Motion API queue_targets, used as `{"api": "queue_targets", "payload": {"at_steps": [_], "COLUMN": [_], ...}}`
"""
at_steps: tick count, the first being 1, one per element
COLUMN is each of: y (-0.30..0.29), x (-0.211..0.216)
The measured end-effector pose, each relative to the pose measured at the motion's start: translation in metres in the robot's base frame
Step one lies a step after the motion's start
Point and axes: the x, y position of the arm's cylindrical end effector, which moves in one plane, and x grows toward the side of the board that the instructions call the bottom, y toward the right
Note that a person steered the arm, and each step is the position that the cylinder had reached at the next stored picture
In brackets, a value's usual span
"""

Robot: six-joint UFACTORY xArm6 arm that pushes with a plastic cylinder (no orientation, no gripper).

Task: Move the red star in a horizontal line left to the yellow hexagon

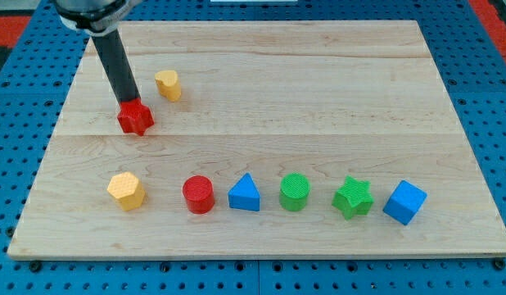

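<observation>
My tip (127,105) comes down from the view's top left as a straight dark rod and its lower end meets the top of the red star (136,119), touching it at the star's 11 o'clock edge. The rod carries no gripper, so there is nothing to read as wide, narrow or holding; the tip simply presses against the star.

The red star sits on the wooden table (318,98) in its upper left part. At about 1 o'clock from the star, near but not touching, stands a small yellow block (168,84), rounded in outline; its exact shape is hard to make out.

At about 6 o'clock from the star, well apart and near the table's lower edge, lies the yellow hexagon (125,191). It begins a row running toward 3 o'clock: the red cylinder (198,194), the blue triangle (245,193), the green cylinder (295,192), the green star (352,197) and the blue cube (404,201). These blocks stand apart from one another, none touching. The table rests on a blue perforated board (24,82).
</observation>
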Motion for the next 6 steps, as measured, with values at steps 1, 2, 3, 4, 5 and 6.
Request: {"api": "queue_targets", "payload": {"at_steps": [1, 2, 3, 4, 5, 6], "y": [0.015, 0.046, 0.003, -0.018, -0.023, -0.034], "x": [-0.029, -0.007, 0.025, 0.026, 0.002, 0.043]}}
